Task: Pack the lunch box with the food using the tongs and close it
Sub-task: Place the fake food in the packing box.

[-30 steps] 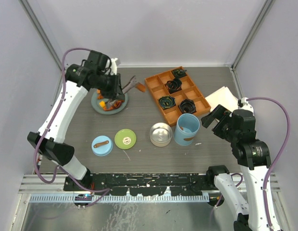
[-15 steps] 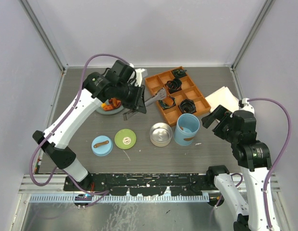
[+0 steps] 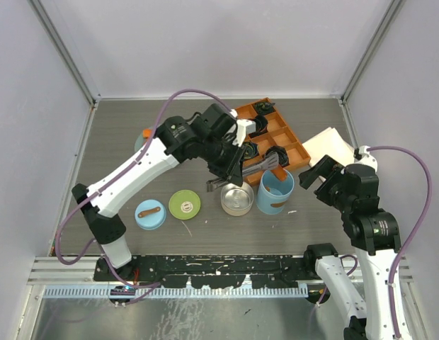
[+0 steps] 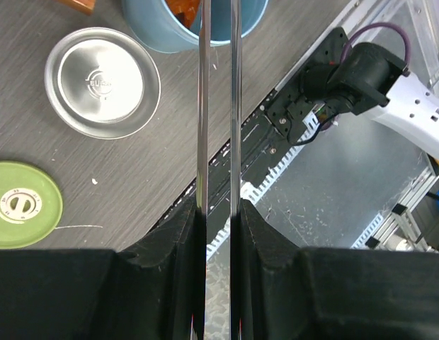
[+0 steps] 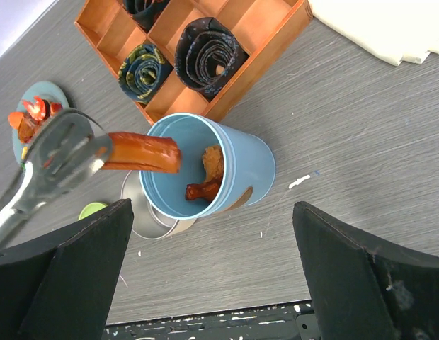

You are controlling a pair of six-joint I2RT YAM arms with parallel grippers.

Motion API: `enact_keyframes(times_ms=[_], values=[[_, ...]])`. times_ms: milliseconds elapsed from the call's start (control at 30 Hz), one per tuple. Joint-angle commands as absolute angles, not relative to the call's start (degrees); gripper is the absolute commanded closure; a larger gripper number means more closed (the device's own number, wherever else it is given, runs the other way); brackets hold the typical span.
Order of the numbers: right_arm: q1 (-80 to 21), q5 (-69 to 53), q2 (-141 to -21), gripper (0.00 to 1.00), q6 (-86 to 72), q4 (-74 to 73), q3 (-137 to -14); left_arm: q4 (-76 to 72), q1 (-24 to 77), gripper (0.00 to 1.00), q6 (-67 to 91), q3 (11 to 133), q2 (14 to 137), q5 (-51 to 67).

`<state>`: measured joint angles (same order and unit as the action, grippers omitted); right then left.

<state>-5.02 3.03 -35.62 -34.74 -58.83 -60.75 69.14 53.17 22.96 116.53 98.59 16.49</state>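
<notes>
the strip of food is hanging from the tips of the tongs near one edge of the light-blue cylinder's mouth rather than over its middle. letting go here is risking the piece catching the rim and tipping onto the surface, or into the steel tin just beside it. the tongs are pinching only one end (the rest is sticking out free), so a jolt could be shaking it loose early. the left arm is stretching far across toward the right, its end effector squeezing the tongs' arms narrow. the right end effector is hovering wide and holding nothing, near the cylinder. the green lid and blue lid are lying apart on the surface.
</notes>
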Motion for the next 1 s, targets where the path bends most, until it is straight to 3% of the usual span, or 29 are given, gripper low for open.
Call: enact_keyframes(times_ms=[0, 600, 967], values=[[-4.79, 4.56, -34.89, 0.00, -35.51, -57.41, -62.17, 69.53, 55.18, 0.85, 20.77, 120.01, 99.61, 16.61], [-4.82, 3.98, -35.33, 0.00, -35.33, -57.17, -62.02, 72.51, 57.48, 0.66, 18.91, 122.58, 102.17, 15.00], [-4.83, 3.78, -35.50, 0.00, -35.42, -56.95, -61.82, 72.42, 57.48, 0.64, 18.63, 122.78, 100.22, 10.72]])
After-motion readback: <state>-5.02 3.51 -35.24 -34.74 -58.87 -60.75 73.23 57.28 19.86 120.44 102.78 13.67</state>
